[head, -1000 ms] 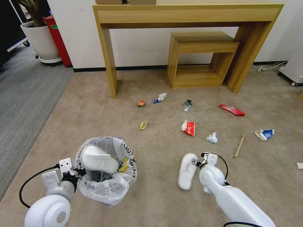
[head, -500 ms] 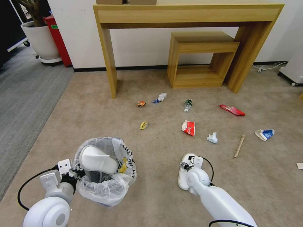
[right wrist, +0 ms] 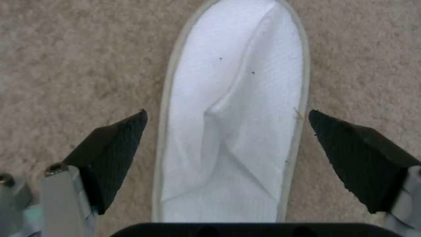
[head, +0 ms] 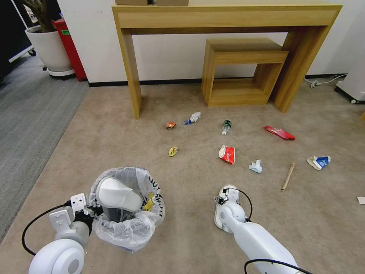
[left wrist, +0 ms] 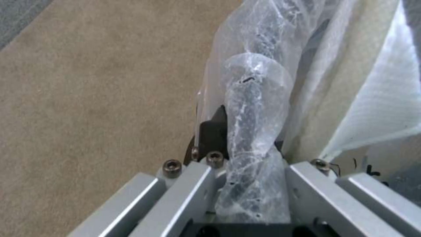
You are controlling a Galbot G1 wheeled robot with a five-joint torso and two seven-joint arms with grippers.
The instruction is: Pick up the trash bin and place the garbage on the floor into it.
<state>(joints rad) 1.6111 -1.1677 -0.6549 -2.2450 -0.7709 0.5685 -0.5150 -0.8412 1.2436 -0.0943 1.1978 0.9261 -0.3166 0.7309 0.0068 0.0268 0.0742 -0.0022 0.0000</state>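
Writing: black letters on the bag rim of the trash bin point(head: 127, 207), too crumpled to read. Red wrapper point(head: 227, 154) has white print, illegible. Small bottle point(head: 226, 126) has a green label, text too small to tell.

Bin sits lower left of the head view on the tan floor point(head: 114, 129), upright, mouth up. One white slipper point(head: 118, 195) is inside it, long axis running left-right across the mouth, tilted. Left gripper point(head: 92, 210) is on the bin's left rim; the left wrist view shows its jaws clamped on the bag-wrapped rim point(left wrist: 252, 131).

Second slipper point(right wrist: 236, 108) lies flat on the carpet at lower centre of the head view, long axis running toward the desk, far end pointing away from the robot. Right gripper point(right wrist: 226, 131) is directly over it, jaws spread wide, one black pad point(right wrist: 111, 148) on each side of the slipper, holding nothing. Can't tell if the pads touch the carpet.

Further up the frame: orange wrapper point(head: 170, 125), yellow wrapper point(head: 173, 151), tissue point(head: 256, 166), wooden stick point(head: 288, 176), blue-white carton point(head: 319, 162).
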